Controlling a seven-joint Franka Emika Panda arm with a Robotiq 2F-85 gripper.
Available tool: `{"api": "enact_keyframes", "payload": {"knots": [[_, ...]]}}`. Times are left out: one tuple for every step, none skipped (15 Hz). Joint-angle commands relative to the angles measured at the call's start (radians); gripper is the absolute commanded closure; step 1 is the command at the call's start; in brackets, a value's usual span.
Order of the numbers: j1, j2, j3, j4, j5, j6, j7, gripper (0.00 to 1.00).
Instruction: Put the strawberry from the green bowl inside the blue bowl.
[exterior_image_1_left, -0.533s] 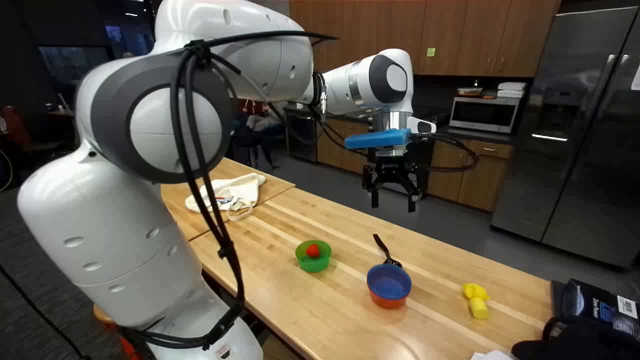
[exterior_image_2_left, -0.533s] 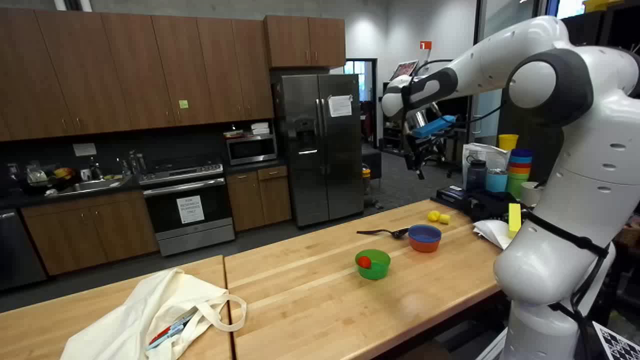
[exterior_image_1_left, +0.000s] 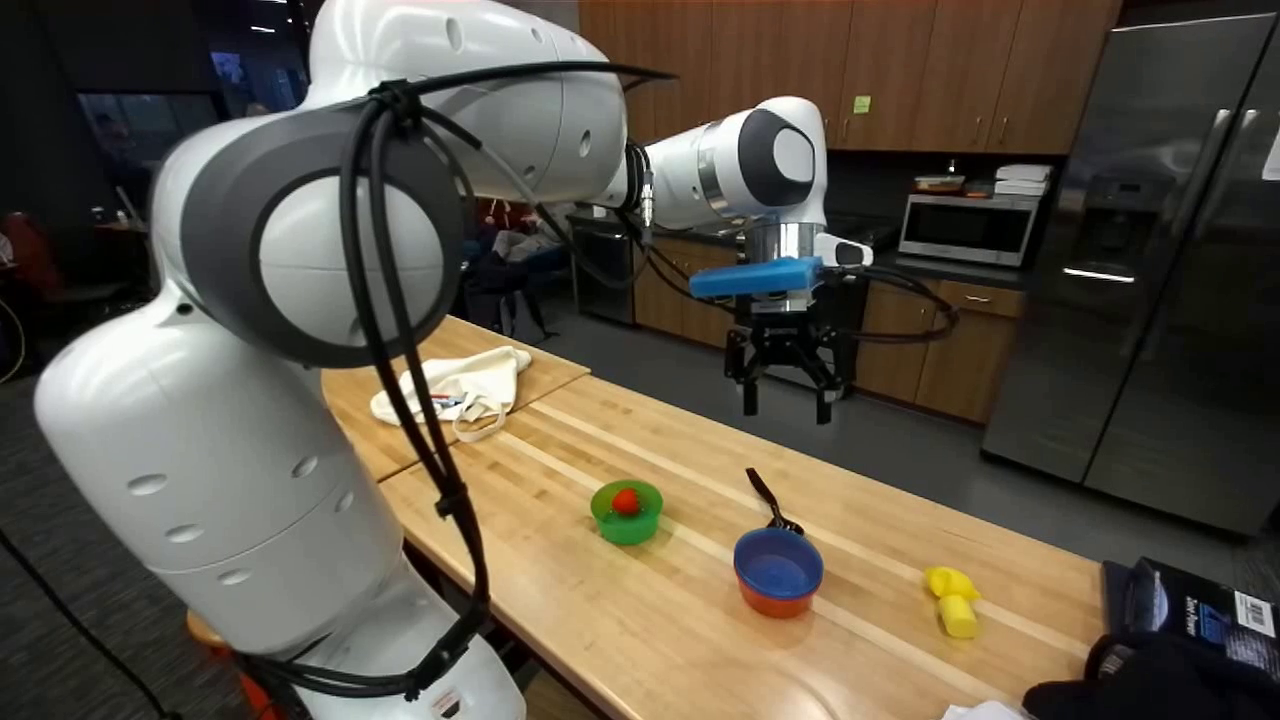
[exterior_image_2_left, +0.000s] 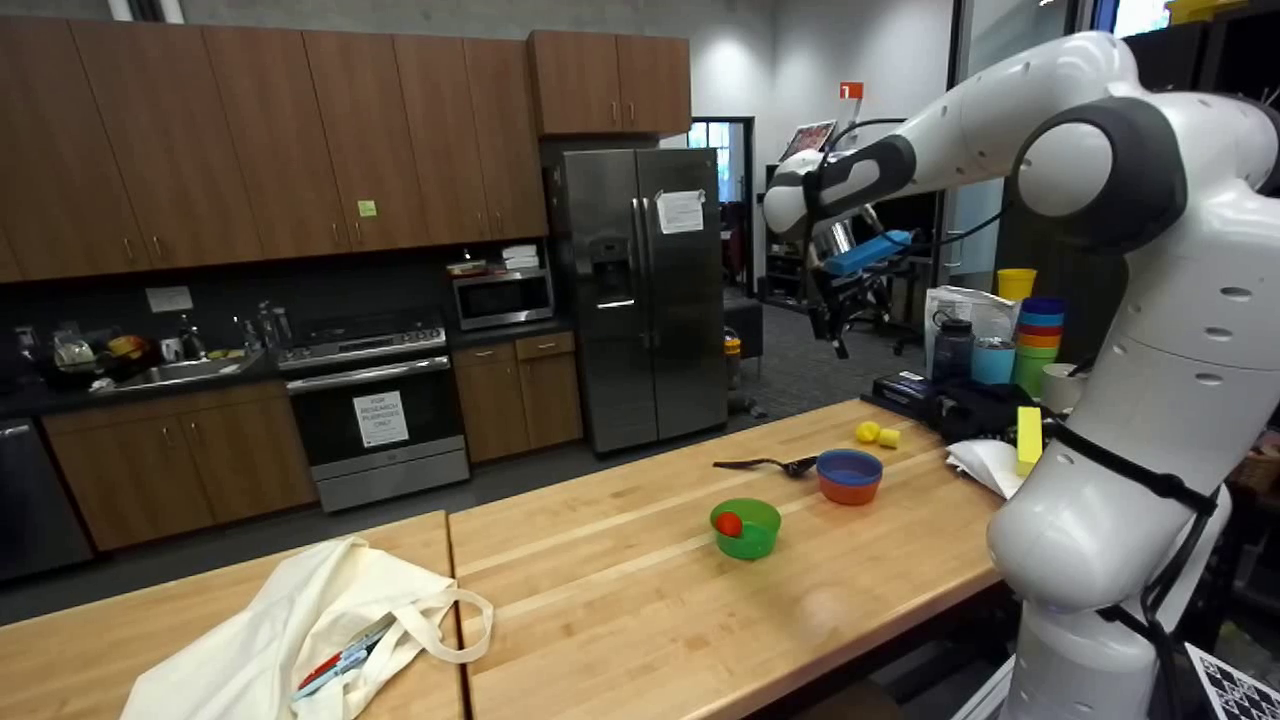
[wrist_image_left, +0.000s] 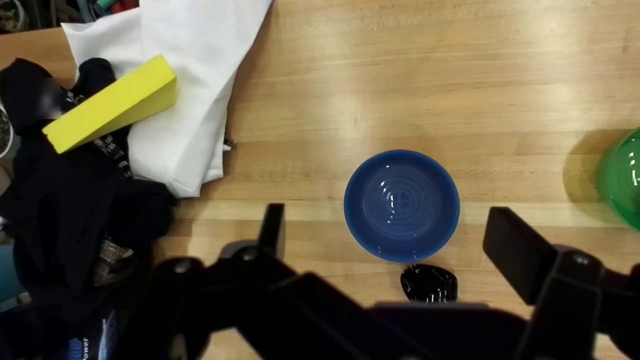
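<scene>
1. jaws: spread wide, the two fingertips (exterior_image_1_left: 750, 402) well apart and pointing down. they hang on the arm (exterior_image_2_left: 1000, 130) well above the tabletop (exterior_image_1_left: 650, 610). a blue item (exterior_image_1_left: 757, 278) sits above them, at the wrist.
2. strawberry (exterior_image_1_left: 626, 502): red; lies inside the green bowl (exterior_image_1_left: 627, 530). confirmed in both exterior views.
3. green bowl: stands upright on the tabletop, apart from the blue bowl (exterior_image_1_left: 778, 563). in the wrist view only part of it shows, at the side.
4. blue bowl: stands upright; its ringed base is visible from above. in the wrist view it appears in the gap between the jaws, well below them. an orange-red surface (exterior_image_1_left: 775, 604) shows beneath its rim; whether this is a second bowl or its own outer wall cannot be determined.
5. black utensil (wrist_image_left: 429, 282): lies on the tabletop, head just beside the blue bowl, handle directed away from it. contact with the bowl cannot be determined.
6. yellow object (exterior_image_1_left: 957, 608): lies near the blue bowl, on the side facing away from the green bowl. whether it is one piece or two cannot be determined.
7. yellow block (wrist_image_left: 112, 105): rests on white material (wrist_image_left: 200, 75) and extends over dark cloth (wrist_image_left: 75, 210) in the wrist view.
8. tote bag (exterior_image_2_left: 290, 610): cream; lies mostly on the adjoining tabletop (exterior_image_2_left: 60, 660), well apart from the bowls. red and blue items (exterior_image_2_left: 350, 658) show at its mouth, too small to identify.
</scene>
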Motion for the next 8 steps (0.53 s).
{"api": "enact_keyframes", "payload": {"knots": [[0.021, -0.005, -0.014, -0.008, 0.001, 0.001, -0.004, 0.00], [0.027, -0.014, -0.012, -0.021, 0.004, 0.006, -0.016, 0.00], [0.035, -0.022, -0.012, -0.035, 0.015, 0.004, -0.034, 0.00], [0.042, -0.030, -0.012, -0.048, 0.030, 0.003, -0.052, 0.00], [0.049, -0.037, -0.012, -0.060, 0.046, -0.005, -0.078, 0.00], [0.057, -0.050, -0.013, -0.083, 0.062, -0.008, -0.106, 0.00], [0.064, -0.061, -0.014, -0.104, 0.074, -0.008, -0.132, 0.00], [0.070, -0.078, -0.015, -0.131, 0.089, -0.003, -0.159, 0.00]]}}
